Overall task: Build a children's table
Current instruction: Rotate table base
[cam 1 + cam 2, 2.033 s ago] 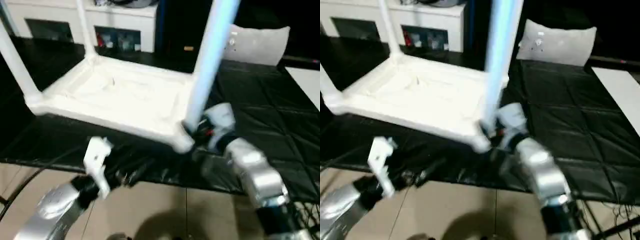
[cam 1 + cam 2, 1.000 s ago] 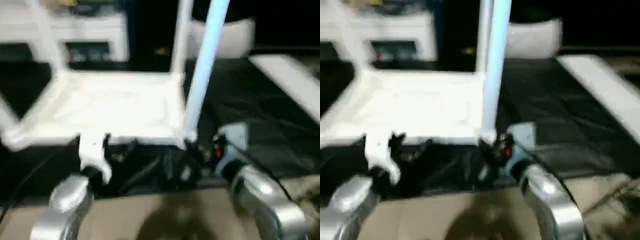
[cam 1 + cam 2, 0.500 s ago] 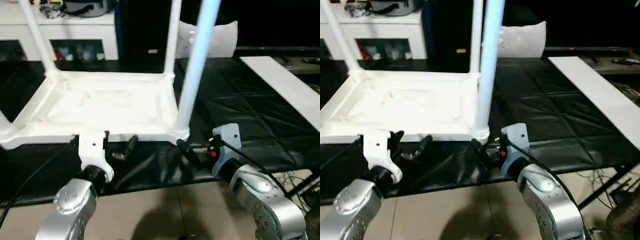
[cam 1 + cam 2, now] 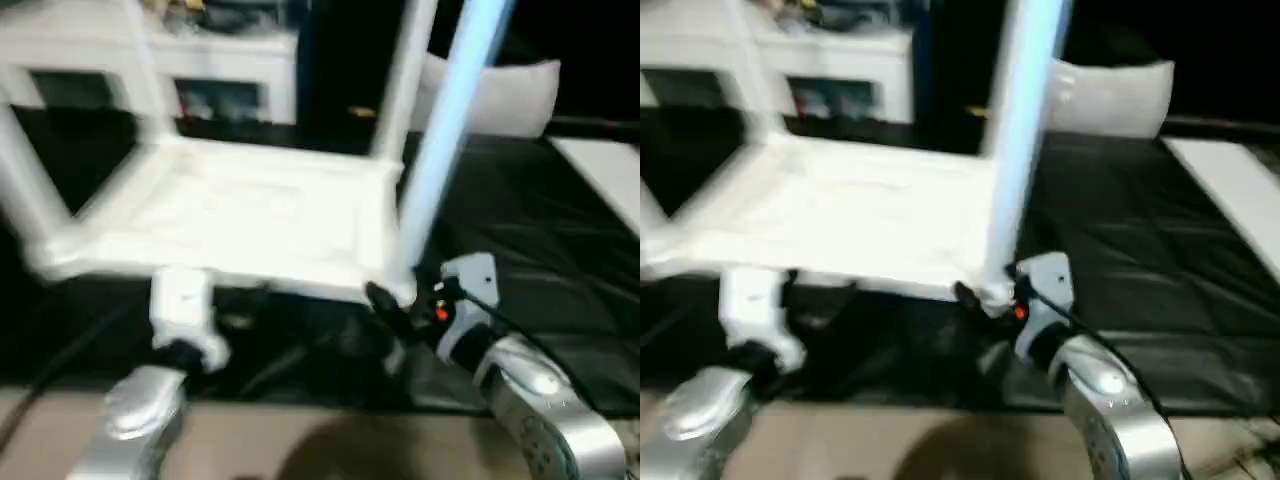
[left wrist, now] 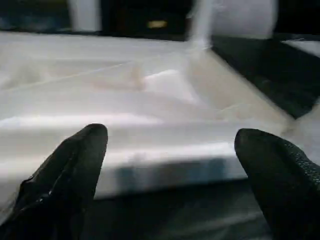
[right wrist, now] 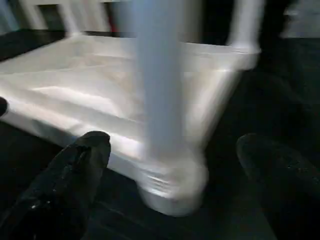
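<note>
Facing upturned table, both tools spread

Lying upside down on a black mat (image 4: 560, 270), the table (image 4: 240, 215) has its legs pointing up. Left tool (image 5: 170, 175) is spread wide, empty, just short of the table's near rim. Right tool (image 6: 175, 180) is spread wide too, empty, with the near corner leg (image 4: 450, 130) and its socket straight ahead between the fingers (image 6: 75, 170). White cabinet (image 4: 220, 60) behind.
</note>
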Robot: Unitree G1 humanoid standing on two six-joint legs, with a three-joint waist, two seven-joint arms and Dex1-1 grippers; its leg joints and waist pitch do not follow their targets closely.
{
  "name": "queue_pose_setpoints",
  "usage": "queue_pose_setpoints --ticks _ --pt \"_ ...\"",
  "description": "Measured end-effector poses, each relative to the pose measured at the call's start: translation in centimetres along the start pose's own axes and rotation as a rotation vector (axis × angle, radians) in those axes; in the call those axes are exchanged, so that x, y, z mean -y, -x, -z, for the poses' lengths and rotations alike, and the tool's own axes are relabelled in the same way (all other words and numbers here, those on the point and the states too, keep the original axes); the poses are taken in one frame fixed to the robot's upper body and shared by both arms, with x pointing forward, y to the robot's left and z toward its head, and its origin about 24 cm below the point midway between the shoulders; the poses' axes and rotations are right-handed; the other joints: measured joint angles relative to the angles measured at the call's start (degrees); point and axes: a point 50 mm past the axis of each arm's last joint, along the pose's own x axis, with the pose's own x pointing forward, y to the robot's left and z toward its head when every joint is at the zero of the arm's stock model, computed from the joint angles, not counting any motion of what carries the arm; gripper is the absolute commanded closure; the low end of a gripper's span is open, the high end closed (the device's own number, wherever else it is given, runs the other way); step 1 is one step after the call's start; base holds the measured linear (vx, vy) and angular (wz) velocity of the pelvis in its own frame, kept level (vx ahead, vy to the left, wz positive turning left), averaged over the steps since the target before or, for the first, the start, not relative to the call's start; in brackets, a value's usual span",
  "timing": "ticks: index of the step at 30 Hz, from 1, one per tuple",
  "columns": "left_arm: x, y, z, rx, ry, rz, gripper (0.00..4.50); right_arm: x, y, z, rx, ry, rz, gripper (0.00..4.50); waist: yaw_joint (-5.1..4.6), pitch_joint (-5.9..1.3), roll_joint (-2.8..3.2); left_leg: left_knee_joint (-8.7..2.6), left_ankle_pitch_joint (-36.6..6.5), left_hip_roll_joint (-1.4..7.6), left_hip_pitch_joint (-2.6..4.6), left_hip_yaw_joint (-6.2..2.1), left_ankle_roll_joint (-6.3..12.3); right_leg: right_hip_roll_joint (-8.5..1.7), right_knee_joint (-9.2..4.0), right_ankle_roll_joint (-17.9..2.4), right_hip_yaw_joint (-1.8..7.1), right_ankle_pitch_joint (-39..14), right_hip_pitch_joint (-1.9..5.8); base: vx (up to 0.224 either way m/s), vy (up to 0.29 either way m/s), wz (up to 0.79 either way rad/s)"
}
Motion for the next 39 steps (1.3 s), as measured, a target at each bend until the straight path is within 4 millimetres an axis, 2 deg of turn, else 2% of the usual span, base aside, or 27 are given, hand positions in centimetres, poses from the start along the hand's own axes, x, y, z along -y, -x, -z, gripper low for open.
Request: queue_pose_setpoints --ticks 1,2,3,4,5,6,7,9,11,13,15,17,19,23,24,27,29,32,36,39 --pt "0.4 -0.1 0.1 -0.003 0.013 0.013 0.04 0.4 0.4 0.3 -0.014 0.0 0.019 0.0 0.4 0.21 0.45 0.98 -0.89 0.21 0.09 -0.2 2.16 0.56 -0.54 -0.45 0.11 -0.7 0.67 0.079 -0.065 -0.1" --pt "1.1 -0.2 0.3 -0.008 0.024 0.044 0.04 0.7 0.9 0.6 -0.028 -0.002 0.032 0.0 0.96 0.59 1.12 3.13 -1.65 0.11 -0.62 -1.08 3.91 1.05 -1.46 -0.76 0.1 -0.56 1.6 0.079 -0.065 -0.1" --pt "1.2 -0.1 0.4 -0.01 0.03 0.057 0.04 0.9 1.2 0.9 -0.037 -0.006 0.041 0.0 1.3 0.64 1.43 4.31 -1.63 -0.14 -1.48 -1.17 3.86 1.23 -2.19 -0.78 0.12 -0.55 2.33 0.113 -0.032 -0.14" --pt "1.2 -0.1 0.3 -0.005 0.028 0.062 0.04 1.0 1.4 0.8 -0.037 0.0 0.036 0.0 1.54 0.74 2.43 3.56 -1.33 -0.09 -1.87 -1.37 3.37 1.65 -2.79 -0.89 -0.02 -0.5 3.16 0.107 0.014 -0.03" --pt "1.0 0.0 0.1 0.003 0.022 0.075 0.04 0.7 1.6 0.3 -0.017 0.017 0.012 0.0 1.55 0.62 3.99 0.47 0.69 0.57 -2.45 -1.61 1.56 2.24 -2.84 -1.16 -1.01 -0.68 3.69 0.107 0.014 -0.03" --pt "0.9 0.1 0.1 0.002 0.02 0.079 0.04 0.4 1.6 0.2 -0.011 0.012 -0.004 0.0 1.57 0.49 4.5 0.4 1.91 1.18 -2.26 -1.82 -0.86 2.6 -2.68 -1.13 -1.1 -1.03 3.85 0.106 0.052 -0.02" --pt "0.7 0.1 0.1 -0.001 0.008 0.095 0.04 -0.1 1.5 0.2 -0.005 0.005 -0.033 0.0 1.43 0.15 4.74 0.32 1.88 1.0 -2.38 -1.89 -0.9 2.47 -2.77 -1.18 -1.08 -1.15 3.8 0.123 0.057 -0.01" --pt "0.8 0.1 0.1 -0.013 -0.004 0.168 0.04 -0.5 1.4 0.0 0.003 0.01 -0.057 0.0 1.61 0.03 4.2 0.59 2.02 0.92 -3.31 -1.85 -1.09 2.33 -3.0 -0.79 -1.07 -0.7 2.8 0.11 0.051 0.0" --pt "1.1 -0.3 0.0 -0.021 -0.023 0.262 0.04 -0.1 1.5 0.0 -0.007 0.022 -0.042 0.0 1.61 0.05 4.16 0.91 2.0 0.74 -3.65 -1.86 -1.06 2.22 -2.98 -0.2 -0.93 -0.35 2.54 0.0 0.0 0.0" --pt "1.4 -1.4 -0.7 -0.026 -0.09 0.381 0.04 0.4 1.3 -0.2 -0.011 0.047 -0.034 0.0 1.56 0.19 4.17 0.7 2.04 0.69 -3.57 -1.71 -1.06 2.06 -3.14 0.0 -0.96 -0.24 2.63 -0.028 0.003 -0.01" --pt "1.0 -2.6 -1.2 -0.041 -0.159 0.459 0.04 0.9 1.2 -0.6 -0.014 0.088 -0.035 0.0 1.32 0.54 4.04 -0.11 2.38 0.67 -3.11 -1.31 -1.51 1.92 -3.31 -0.44 -0.82 -0.17 2.82 -0.067 -0.003 0.0" --pt "0.7 -3.3 -1.2 -0.071 -0.191 0.517 0.04 1.2 1.3 -0.6 -0.027 0.113 -0.049 0.0 1.12 0.87 3.78 -0.89 2.79 0.75 -2.46 -0.66 -1.2 1.72 -3.31 -0.64 -0.71 -0.02 2.98 -0.036 -0.012 0.01" --pt "0.4 -4.3 -0.9 -0.143 -0.245 0.611 0.04 1.7 1.3 -0.7 -0.057 0.156 -0.081 0.0 1.0 0.98 3.76 -1.31 3.1 0.92 -2.25 -0.25 -1.41 1.72 -3.3 -0.79 -0.57 0.24 2.94 -0.076 -0.035 -0.02" --pt "-0.3 -6.2 -0.8 -0.251 -0.332 0.782 0.04 2.3 1.2 -0.7 -0.108 0.203 -0.142 0.0 0.87 1.1 3.8 -1.57 3.62 1.21 -2.27 0.04 -1.41 1.76 -3.19 -0.96 -0.63 0.56 2.7 -0.014 -0.006 0.0" --pt "-0.5 -6.7 -0.8 -0.269 -0.352 0.803 0.31 2.3 1.1 -0.7 -0.111 0.206 -0.159 0.0 0.87 1.11 3.81 -1.65 3.75 1.23 -2.28 0.1 -1.37 1.76 -3.19 -1.02 -0.64 0.61 2.66 0.0 0.0 0.0" --pt "-1.0 -8.0 -1.0 -0.306 -0.406 0.86 0.39 2.2 1.1 -0.9 -0.118 0.206 -0.212 0.0 1.07 1.12 3.78 -1.86 4.19 1.26 -2.36 0.29 -1.12 1.72 -3.27 -1.1 -0.66 0.68 2.55 0.0 0.0 0.0" --pt "-1.3 -9.1 -1.0 -0.338 -0.448 0.897 0.77 2.2 1.2 -0.9 -0.135 0.222 -0.249 0.0 1.21 1.14 3.75 -1.88 4.23 1.25 -2.47 0.35 -1.04 1.67 -3.3 -1.15 -0.67 0.71 2.48 0.0 0.0 0.0" --pt "-1.8 -10.5 -1.2 -0.382 -0.521 0.925 0.9 1.8 1.2 -0.7 -0.151 0.224 -0.301 0.0 1.46 1.16 3.73 -1.89 4.24 1.26 -2.54 0.36 -1.03 1.66 -3.3 -1.15 -0.68 0.72 2.41 0.0 0.0 0.0" --pt "-1.7 -11.3 -1.0 -0.402 -0.553 0.967 1.27 1.5 1.2 -0.6 -0.161 0.221 -0.335 0.0 1.49 1.17 3.74 -1.91 4.24 1.26 -2.64 0.39 -1.03 1.63 -3.3 -1.16 -0.68 0.72 2.31 0.0 0.0 0.0" --pt "-1.3 -11.9 -0.6 -0.424 -0.56 1.006 1.38 1.4 1.3 -0.5 -0.165 0.207 -0.371 0.0 1.55 1.19 3.78 -1.91 4.26 1.3 -2.79 0.43 -1.01 1.63 -3.3 -1.24 -0.7 0.77 2.15 0.0 0.0 0.0"
